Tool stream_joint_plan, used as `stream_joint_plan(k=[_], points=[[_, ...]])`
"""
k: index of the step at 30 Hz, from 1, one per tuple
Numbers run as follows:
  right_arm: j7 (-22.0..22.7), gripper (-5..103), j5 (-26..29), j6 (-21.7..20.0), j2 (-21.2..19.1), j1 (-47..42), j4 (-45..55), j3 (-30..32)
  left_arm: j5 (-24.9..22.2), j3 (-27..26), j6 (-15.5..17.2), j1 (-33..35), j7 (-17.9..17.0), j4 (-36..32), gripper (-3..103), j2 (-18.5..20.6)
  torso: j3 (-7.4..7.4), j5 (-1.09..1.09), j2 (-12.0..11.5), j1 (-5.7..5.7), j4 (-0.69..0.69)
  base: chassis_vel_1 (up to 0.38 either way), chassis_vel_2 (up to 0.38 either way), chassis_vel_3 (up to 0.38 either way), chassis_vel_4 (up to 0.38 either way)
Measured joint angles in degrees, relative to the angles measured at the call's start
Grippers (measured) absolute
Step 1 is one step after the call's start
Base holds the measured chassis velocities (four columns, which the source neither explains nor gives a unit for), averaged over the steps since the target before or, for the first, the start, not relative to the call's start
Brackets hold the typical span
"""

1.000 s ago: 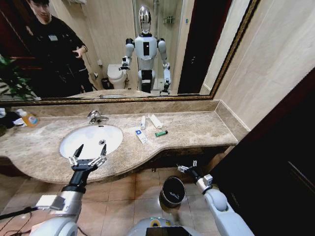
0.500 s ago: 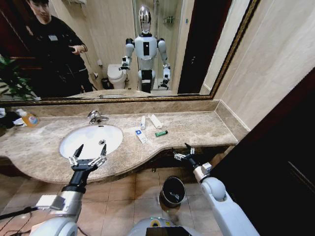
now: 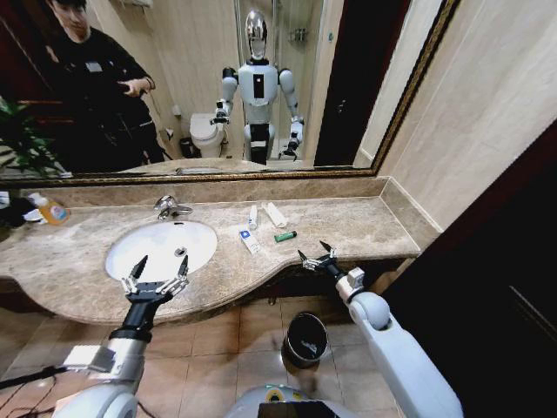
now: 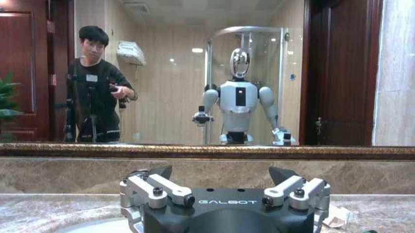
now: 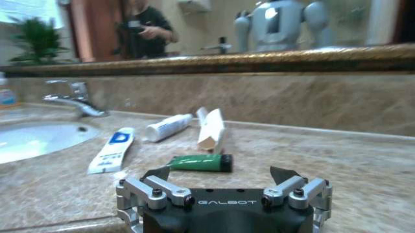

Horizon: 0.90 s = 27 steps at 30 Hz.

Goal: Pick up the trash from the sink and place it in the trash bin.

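The right gripper [image 3: 317, 255], fingers apart and empty, is rising from beside the bin [image 3: 305, 338] to the counter [image 3: 365, 228] edge, nearing the green cylinder [image 3: 285, 236]. The left gripper [image 3: 156, 273] is still hovering at the sink [image 3: 161, 248], fingers apart; no trash is being held yet.

**Left wrist view: contents**

Black-bodied left gripper [image 4: 225, 180] with silver fingers spread wide, empty. Beige marble countertop [image 4: 45, 213] beneath; pale curved sink rim [image 4: 97, 226] at its near edge. Marble backsplash [image 4: 77, 174]. Gilt-framed wall mirror [image 4: 194, 151] reflecting white humanoid robot [image 4: 238, 104] and a standing person.
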Motion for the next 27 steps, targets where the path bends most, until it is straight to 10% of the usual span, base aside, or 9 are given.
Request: stream_joint_plan(k=[12,27], points=[[-27.83,100,-1.13,-2.59,-0.73,14.56,-15.11,1.31,0.0,0.0,0.0,0.0,0.0,0.0,100,0.0,0.0,0.0,0.0,0.0,0.0,0.0,0.0,0.0,0.0],[-43.23,100,-5.85,-5.98,0.56,26.55,-24.46,-1.34,0.0,0.0,0.0,0.0,0.0,0.0,100,0.0,0.0,-0.01,0.0,0.0,0.0,0.0,0.0,0.0,0.0]])
